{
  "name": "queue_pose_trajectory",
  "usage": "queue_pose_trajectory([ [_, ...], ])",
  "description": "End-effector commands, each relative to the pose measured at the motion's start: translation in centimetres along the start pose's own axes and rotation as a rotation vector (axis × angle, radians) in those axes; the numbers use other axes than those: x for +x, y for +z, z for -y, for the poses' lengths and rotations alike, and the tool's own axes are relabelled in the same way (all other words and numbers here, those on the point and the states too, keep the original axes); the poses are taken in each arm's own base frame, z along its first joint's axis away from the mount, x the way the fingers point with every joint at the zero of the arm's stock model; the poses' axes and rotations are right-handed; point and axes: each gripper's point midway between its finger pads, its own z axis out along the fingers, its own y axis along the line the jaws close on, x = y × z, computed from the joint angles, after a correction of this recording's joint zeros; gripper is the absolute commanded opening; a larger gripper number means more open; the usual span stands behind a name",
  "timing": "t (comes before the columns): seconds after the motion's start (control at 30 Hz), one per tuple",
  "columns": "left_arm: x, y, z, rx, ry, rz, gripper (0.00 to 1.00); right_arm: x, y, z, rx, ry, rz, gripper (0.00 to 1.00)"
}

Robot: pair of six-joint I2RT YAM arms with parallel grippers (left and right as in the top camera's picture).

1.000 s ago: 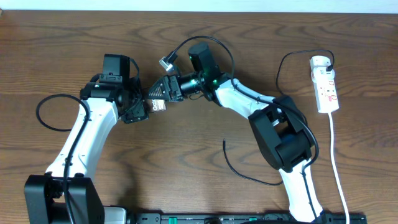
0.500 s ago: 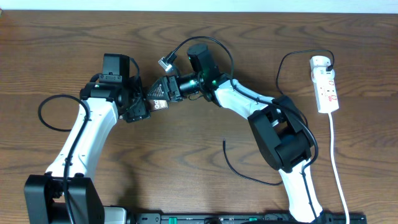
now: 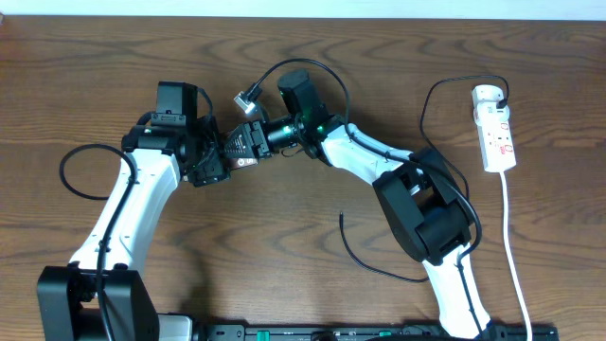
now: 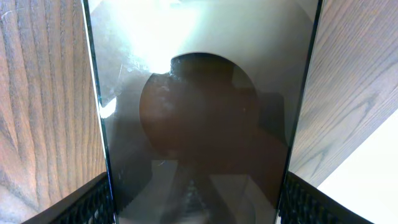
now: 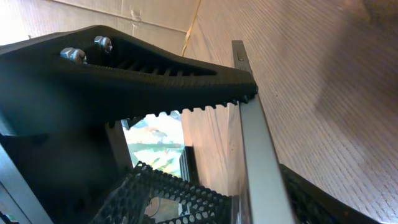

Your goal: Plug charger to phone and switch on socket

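The 2 arms are meeting over the left-middle of the brown wooden bench (image 3: 284,284). The flat dark bronze-brown phone (image 3: 240,152) is sitting between them, apparently raised and tilted off the wood.

In the left wrist view its glossy face is filling the frame. The left fingers (image 4: 101,200) are pressing against its 2 long edges, so they are pinching the phone across its width. In the right wrist view the right fingers (image 5: 155,81) are closing around the same phone. A serrated left finger is resting its tip on the thin metal frame and a meshed pad is showing on the far side. The right fingers are not yet pinching it, though the lower one is partly hidden.

The long thin black charger cable (image 3: 343,232) is lying on the bench well apart from the phone, beside the right arm (image 3: 426,208). Its small connector tip (image 3: 341,217) is lying free. The narrow white socket (image 3: 497,133) is lying at the far right.

Judging from this, the phone is being passed or re-angled between the arms, and plugging is not yet beginning. Next, 1 pair of fingers needs to be steadying the phone with its port exposed. The other pair needs to be letting go and reaching for the connector tip. I cannot tell which end is carrying the port.
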Motion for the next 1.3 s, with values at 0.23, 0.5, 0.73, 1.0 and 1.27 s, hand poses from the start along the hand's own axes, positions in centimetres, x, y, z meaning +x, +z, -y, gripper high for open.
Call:
queue_pose_trajectory([
  [0.23, 0.66, -0.9, 0.97, 0.033, 0.03, -0.018, 0.07, 0.29, 0.34, 0.17, 0.001, -0.005, -0.008, 0.5],
  [0.5, 0.67, -0.9, 0.98, 0.034, 0.031, -0.019, 0.07, 0.29, 0.36, 0.16, 0.001, -0.009, -0.008, 0.34],
  [0.73, 0.66, -0.9, 0.97, 0.033, 0.034, -0.018, 0.07, 0.32, 0.36, 0.2, 0.002, -0.011, -0.008, 0.28],
  [1.0, 0.66, -0.9, 0.97, 0.033, 0.041, -0.018, 0.07, 0.32, 0.36, 0.21, 0.002, -0.01, -0.008, 0.23],
  [1.27, 0.66, -0.9, 0.97, 0.034, 0.049, -0.018, 0.07, 0.32, 0.36, 0.21, 0.002, -0.01, -0.008, 0.12],
])
